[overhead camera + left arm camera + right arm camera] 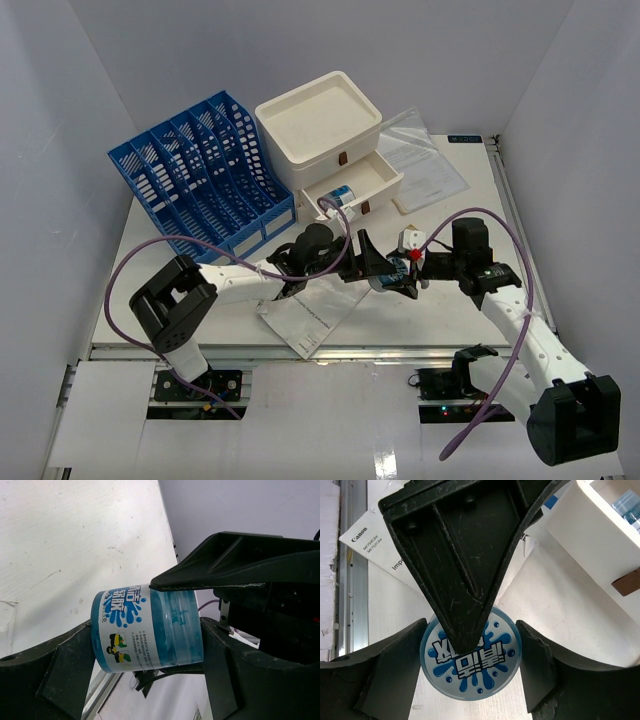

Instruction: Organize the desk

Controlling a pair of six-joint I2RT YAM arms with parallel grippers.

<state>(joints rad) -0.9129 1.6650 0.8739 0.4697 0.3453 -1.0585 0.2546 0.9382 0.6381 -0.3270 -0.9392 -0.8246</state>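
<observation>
Presently one bottle (145,630) between four jaws

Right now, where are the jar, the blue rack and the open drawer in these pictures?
jar (145,630): left wrist view, on its printed label.
rack (205,170): top view, on the middle dividers.
drawer (362,178): top view, on its inside.

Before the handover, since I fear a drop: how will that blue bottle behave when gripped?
The blue bottle looks like smooth, rigid plastic, so probably slippery. Its round end suggests it would roll if dropped. Blue contents may add weight.
</observation>
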